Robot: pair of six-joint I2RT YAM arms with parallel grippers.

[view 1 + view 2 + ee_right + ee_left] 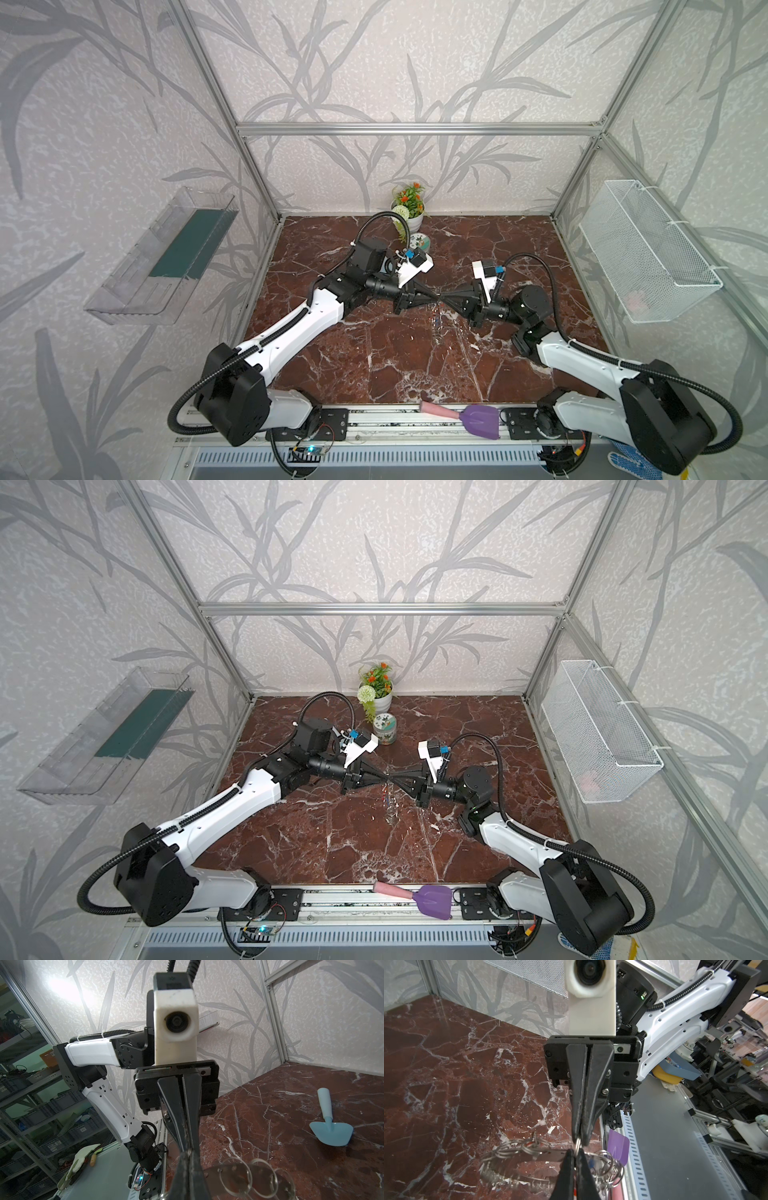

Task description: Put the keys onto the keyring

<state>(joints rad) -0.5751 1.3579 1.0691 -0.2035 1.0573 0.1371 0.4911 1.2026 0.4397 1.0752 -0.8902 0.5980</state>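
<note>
Left fingers [566, 1176] and right fingers [593, 1095] are met tip to tip. Both are clenched on one small split ring [578, 1145] at the edge of the keyring [548, 1155]. The keyring is hung below the tips, over the middle of the tabletop [374, 353]. A blue key head [591, 1162] is seen faintly among the rings. The red-orange key cannot be made out. A purple trowel [480, 419] is laid on the front rail.

The keyring [548, 1155] is shiny metal, the table [446, 1084] glossy smooth marble-look, the blue trowel [331, 1132] seemingly matt plastic
</note>
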